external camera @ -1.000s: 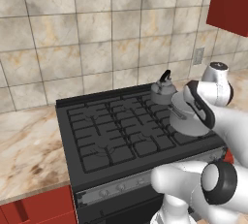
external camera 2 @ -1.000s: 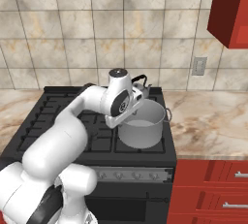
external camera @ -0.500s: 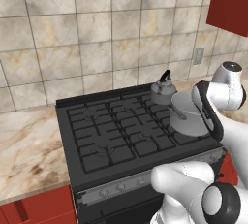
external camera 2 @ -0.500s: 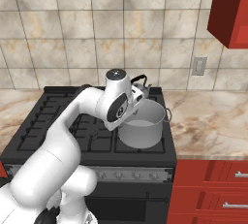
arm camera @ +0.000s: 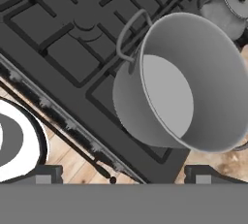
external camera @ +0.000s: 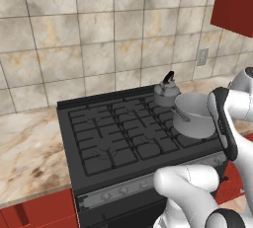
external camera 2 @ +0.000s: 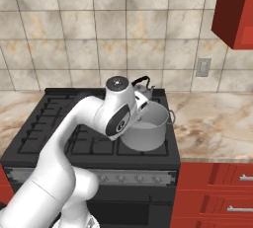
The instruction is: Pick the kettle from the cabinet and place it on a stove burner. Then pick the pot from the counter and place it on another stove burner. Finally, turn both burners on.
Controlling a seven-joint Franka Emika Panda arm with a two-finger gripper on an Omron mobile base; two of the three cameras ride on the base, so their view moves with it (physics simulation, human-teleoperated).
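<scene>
- The gripper (arm camera: 124,172) hangs over the front right part of the stove, its two small dark, blocky fingertips (arm camera: 46,173) set wide apart with nothing between them; they touch nothing
- Just below it runs the silver knob panel (external camera: 123,190), a smooth metal strip along the front edge of the black cooktop (external camera: 99,145)
- The pot (arm camera: 181,85) stands upright on the front right burner (arm camera: 145,145): a wide, straight-sided cylinder of dull grey steel, open at the top, flat-bottomed and smooth inside, with a thin looped wire handle (arm camera: 127,34) on the side toward the stove's middle
- From the right base view the pot (external camera 2: 148,131) sits partly behind the arm's glossy white rounded wrist, with a second small handle on its far side near the counter (external camera 2: 212,123)
- The burner grates (external camera: 113,133) are matte black cast iron, square sections with raised bars crossing around round centres
- Behind the pot, touching or almost touching it, the kettle (external camera: 166,93) sits on the back right burner: small, squat, rounded grey metal with a black arched handle and a knobbed lid
- The counter, beige-brown veined marble, lies either side of the stove
- Farthest, the bright red cabinet (external camera 2: 234,10) hangs on the tiled wall at the upper right, flat-faced and boxy
</scene>
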